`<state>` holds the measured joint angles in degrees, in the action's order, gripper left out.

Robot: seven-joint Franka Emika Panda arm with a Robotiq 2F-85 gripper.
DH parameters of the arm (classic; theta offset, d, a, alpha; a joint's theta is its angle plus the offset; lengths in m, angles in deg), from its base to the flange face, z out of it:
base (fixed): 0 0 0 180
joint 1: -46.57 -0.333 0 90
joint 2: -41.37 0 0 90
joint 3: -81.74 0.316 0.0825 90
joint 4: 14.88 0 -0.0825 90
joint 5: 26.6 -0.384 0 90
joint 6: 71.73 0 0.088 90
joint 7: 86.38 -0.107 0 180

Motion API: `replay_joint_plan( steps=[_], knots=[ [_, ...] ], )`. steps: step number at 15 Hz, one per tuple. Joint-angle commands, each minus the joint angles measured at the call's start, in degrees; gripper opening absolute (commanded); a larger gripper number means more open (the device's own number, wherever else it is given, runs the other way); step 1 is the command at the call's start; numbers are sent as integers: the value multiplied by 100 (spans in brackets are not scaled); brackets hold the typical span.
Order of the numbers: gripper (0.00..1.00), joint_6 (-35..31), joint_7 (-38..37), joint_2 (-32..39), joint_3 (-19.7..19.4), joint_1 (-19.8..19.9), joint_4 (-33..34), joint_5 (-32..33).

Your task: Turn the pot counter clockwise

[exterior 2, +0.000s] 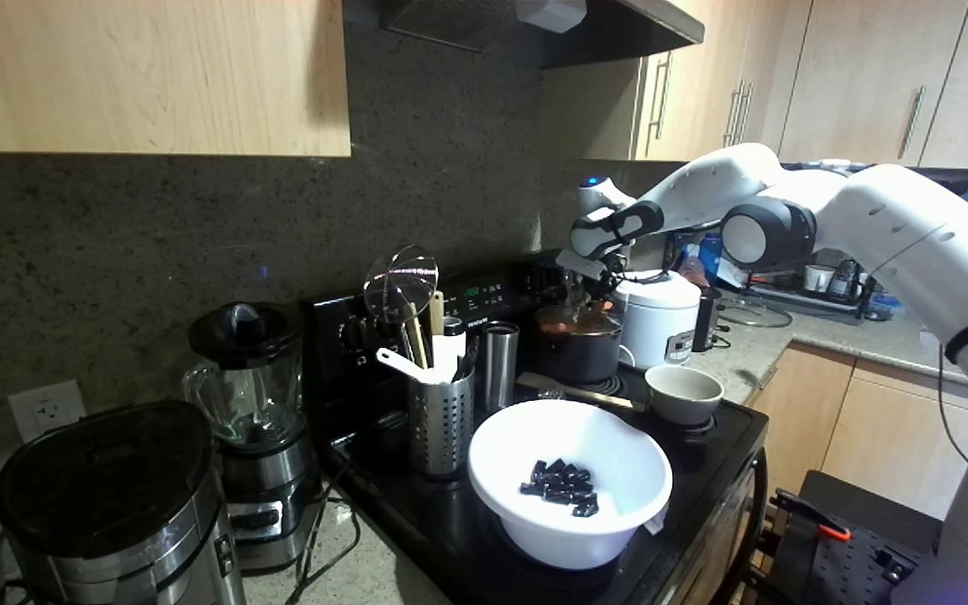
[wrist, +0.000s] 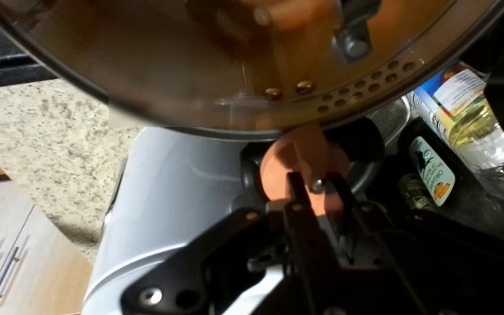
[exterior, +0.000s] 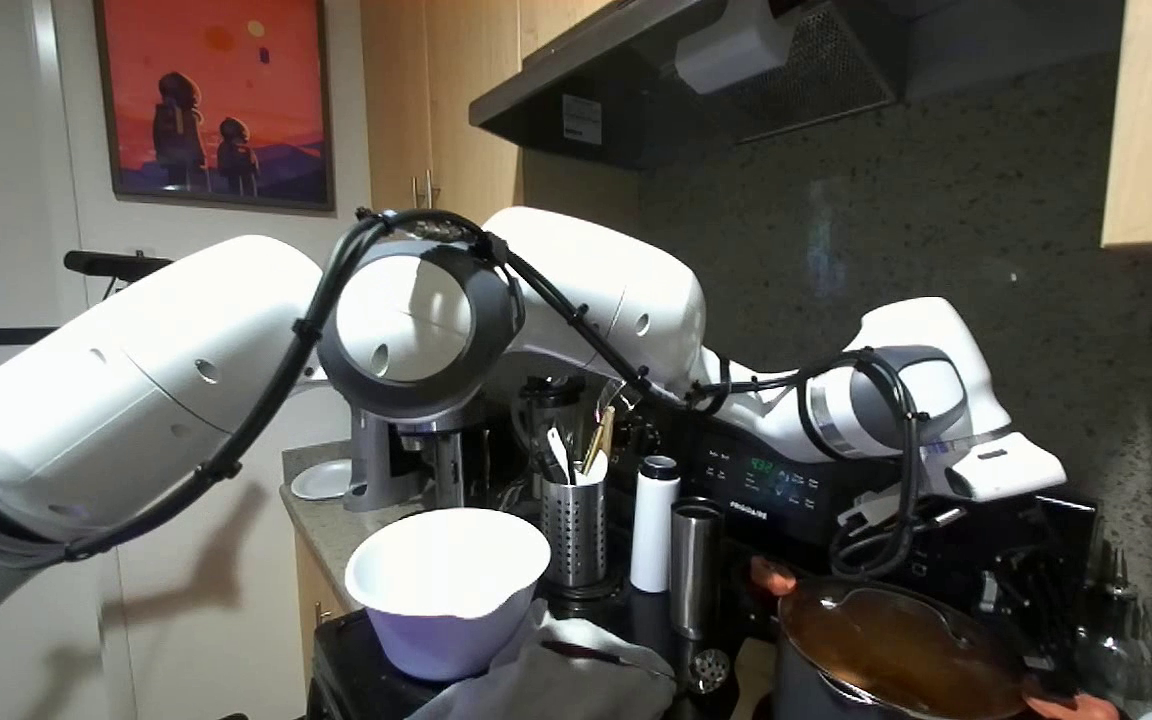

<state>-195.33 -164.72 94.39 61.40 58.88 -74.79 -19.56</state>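
The pot is wide and round with a dark outer wall, a brownish inside and a glass lid. It stands on the back of the stove and shows also in an exterior view. One orange side handle points to the back left, the opposite handle to the front right. In the wrist view, my gripper has its fingers drawn close around an orange pot handle, which fills the gap at the tips. The contact is dark and partly hidden. The lid fills the top.
A white rice cooker stands close beside the pot, also in the wrist view. Oil bottles stand on the other side. A white bowl, beige bowl, wooden spatula, steel tumbler and utensil holder share the stove.
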Motion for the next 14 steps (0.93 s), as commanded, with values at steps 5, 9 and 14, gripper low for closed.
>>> replay_joint_plan(
  steps=[5,9,14],
  knots=[
    [30,-118,-846,-573,-477,-526,-1162,300],
    [67,-90,-751,-690,-504,-590,-1328,291],
    [100,-38,-539,-896,-546,-685,-1410,470]
  ],
)
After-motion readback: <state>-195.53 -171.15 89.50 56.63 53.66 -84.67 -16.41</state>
